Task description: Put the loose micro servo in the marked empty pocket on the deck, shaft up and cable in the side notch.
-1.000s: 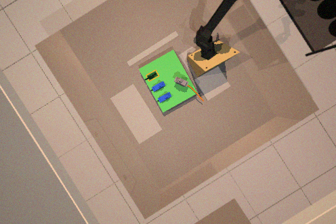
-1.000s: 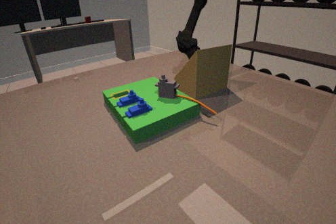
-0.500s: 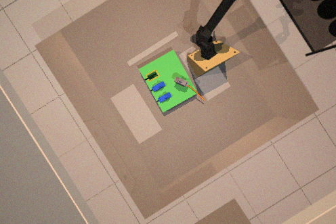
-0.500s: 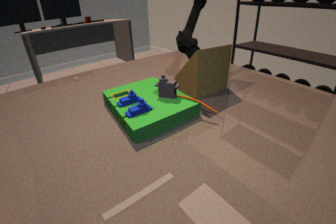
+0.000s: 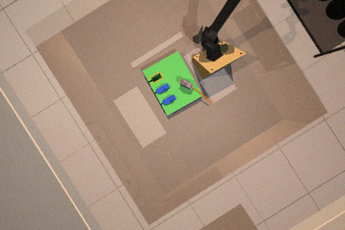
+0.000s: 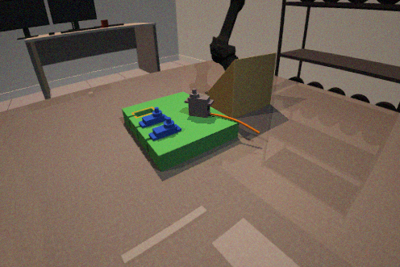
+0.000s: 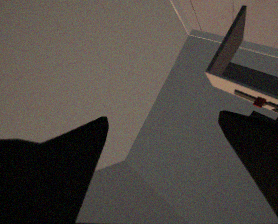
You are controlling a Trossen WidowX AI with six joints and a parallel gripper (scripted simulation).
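Observation:
The loose micro servo (image 5: 186,83) (image 6: 199,106), grey-mauve, stands on the green deck (image 5: 177,62) (image 6: 193,138), away from the pocket, shaft up and ears above the surface. Its orange cable (image 5: 202,94) (image 6: 238,121) runs out past the deck's edge. An orange outline (image 5: 150,76) (image 6: 133,112) marks the empty pocket at the deck's far-left corner in the exterior view. My gripper (image 7: 161,119) is open and empty, raised well away from the servo, facing the room's walls. The top and exterior views do not clearly show its fingers.
Two blue servos (image 5: 162,89) (image 5: 169,100) (image 6: 152,118) (image 6: 165,129) sit in a row beside the pocket. The yellow wedge mount (image 5: 229,55) (image 6: 254,84) carries the arm just beyond the deck. A desk (image 6: 93,29) (image 7: 227,85) stands in the background.

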